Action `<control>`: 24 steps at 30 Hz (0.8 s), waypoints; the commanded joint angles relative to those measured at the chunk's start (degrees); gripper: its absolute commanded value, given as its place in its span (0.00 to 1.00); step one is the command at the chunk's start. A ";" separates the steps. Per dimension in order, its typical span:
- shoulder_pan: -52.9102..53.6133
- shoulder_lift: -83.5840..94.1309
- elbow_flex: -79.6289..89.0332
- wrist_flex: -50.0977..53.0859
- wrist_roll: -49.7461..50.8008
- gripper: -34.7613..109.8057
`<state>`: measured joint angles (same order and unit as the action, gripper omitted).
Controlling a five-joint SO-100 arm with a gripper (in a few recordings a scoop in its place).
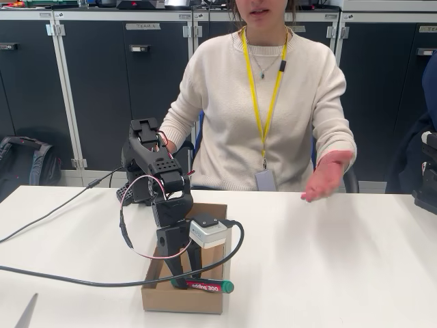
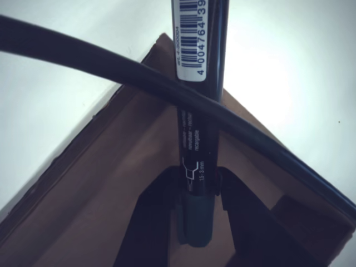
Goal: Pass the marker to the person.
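The gripper points down into a shallow cardboard box on the white table, near the table's front edge in the fixed view. Its two black fingers are closed on the marker, which lies nearly level across the box's front wall, sticking out to the right of the fingers with its green end cap furthest from them and the red band with white lettering just beside them.

In the wrist view the fingers press against both sides of the marker near its green end, and the dark barrel runs straight away from the gripper towards the top of the picture, showing a white barcode label. A thick black cable crosses in front of the barrel, and the brown box floor lies beneath the fingers.

The arm folds up behind the gripper, with a small white camera block on its right side and the cable looping off to the left across the table.

Beyond the arm, on the far side of the table, sits the person in a cream sweater with a yellow lanyard. Their hand is held out palm up above the table, well apart from the gripper and to its right.
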<state>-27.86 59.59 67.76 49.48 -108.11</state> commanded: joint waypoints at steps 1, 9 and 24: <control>-2.11 8.96 -0.18 0.44 2.37 0.21; -8.35 20.74 2.20 7.47 7.56 0.21; -26.81 28.13 5.19 -1.49 10.81 0.21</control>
<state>-50.27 81.74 73.30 51.94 -97.65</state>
